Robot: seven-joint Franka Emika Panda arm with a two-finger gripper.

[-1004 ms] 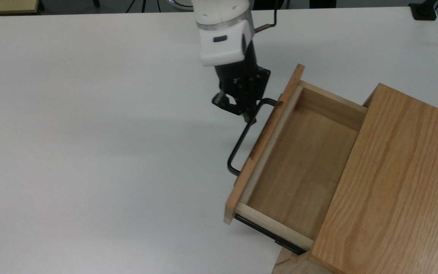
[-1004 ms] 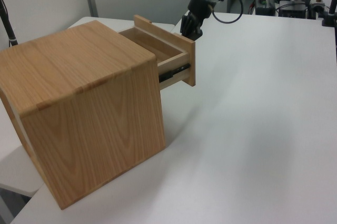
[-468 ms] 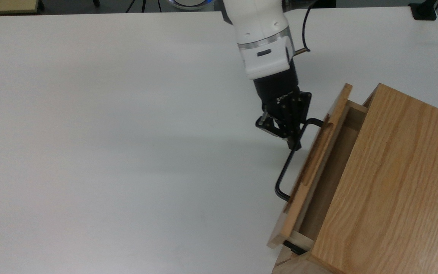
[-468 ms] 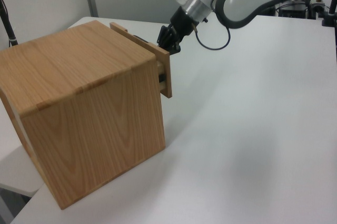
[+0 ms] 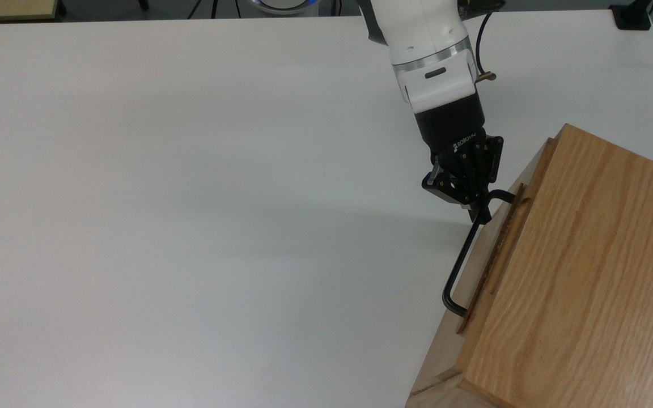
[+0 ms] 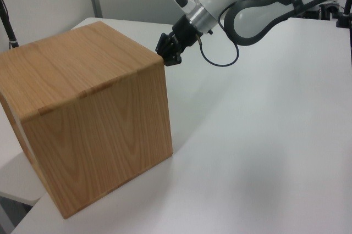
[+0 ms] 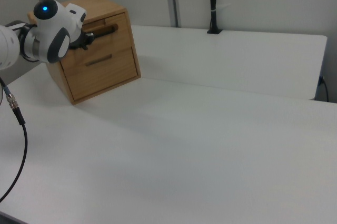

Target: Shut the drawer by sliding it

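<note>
Drawer [image 5: 494, 249] sits pushed into the cabinet [image 5: 581, 272], front about flush; gripper [image 5: 480, 211] at the handle's [image 5: 462, 263] upper end in the top view, can't tell if fingers clamp it; closing step looks done; next: let go, back away.

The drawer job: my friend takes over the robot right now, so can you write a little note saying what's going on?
Gripper: at the upper end of the drawer's black handle in the top view; whether its fingers are clamping the bar cannot be told.
Drawer: pushed into the wooden cabinet, front panel about flush with the cabinet face in the top view; none of its inside shows. The right view shows the front in line with the panel below.
Done: the slide looks finished.
Left: probably just check it is fully seated, then move the gripper off the handle.
</note>
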